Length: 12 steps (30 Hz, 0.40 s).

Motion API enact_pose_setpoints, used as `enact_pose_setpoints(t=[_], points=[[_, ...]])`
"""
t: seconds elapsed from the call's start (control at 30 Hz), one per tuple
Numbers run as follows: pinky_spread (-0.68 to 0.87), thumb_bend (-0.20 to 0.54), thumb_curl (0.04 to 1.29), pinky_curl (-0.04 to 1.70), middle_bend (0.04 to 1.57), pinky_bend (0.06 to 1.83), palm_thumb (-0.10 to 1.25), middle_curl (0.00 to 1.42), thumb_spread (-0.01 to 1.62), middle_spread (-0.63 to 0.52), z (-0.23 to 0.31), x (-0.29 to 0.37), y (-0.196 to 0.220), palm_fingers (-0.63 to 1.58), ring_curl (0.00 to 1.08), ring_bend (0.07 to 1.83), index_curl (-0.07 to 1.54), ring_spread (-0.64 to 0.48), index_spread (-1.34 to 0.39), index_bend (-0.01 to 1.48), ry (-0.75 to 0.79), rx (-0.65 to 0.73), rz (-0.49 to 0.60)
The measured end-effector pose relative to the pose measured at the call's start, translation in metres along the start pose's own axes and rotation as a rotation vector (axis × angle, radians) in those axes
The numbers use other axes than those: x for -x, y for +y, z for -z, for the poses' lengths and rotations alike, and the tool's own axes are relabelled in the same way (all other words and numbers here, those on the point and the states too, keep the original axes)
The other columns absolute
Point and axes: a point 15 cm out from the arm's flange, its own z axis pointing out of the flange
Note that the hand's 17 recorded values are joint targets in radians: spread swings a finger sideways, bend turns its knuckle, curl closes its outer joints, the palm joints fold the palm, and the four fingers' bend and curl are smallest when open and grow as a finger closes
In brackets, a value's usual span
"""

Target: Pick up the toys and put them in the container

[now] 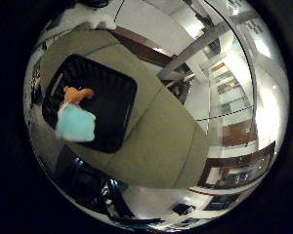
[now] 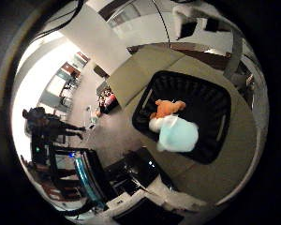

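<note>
Black container (image 2: 210, 101) on tan table (image 1: 161, 141); orange and pale-blue toy (image 2: 173, 126) seemingly inside; hand's fingers unseen, state unclear

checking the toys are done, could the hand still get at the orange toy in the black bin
Probably yes: the orange toy lies uncovered in the open-topped black bin, beside a light blue toy, with nothing above it.

From my feed, the black container (image 2: 210, 101) sits open-topped on the tan table (image 1: 156, 141), nothing above its mouth. Inside, an orange plush toy (image 2: 167, 108) and a pale blue toy (image 2: 178, 134) crowd one wall; the rest of the basin looks free. Table surface around the container is bare on the sides I see.
</note>
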Motion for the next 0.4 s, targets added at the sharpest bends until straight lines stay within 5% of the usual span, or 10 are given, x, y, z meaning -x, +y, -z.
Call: enact_pose_setpoints(t=[0.4], points=[[0.44, -0.026, 0.28, 0.21, 0.28, 0.93, 0.35, 0.32, 0.99, -0.05, 0.003, -0.035, 0.022, 0.21, 0.25, 0.53, 0.38, 0.11, -0.42, 0.27, 0.023, 0.026, -0.014]])
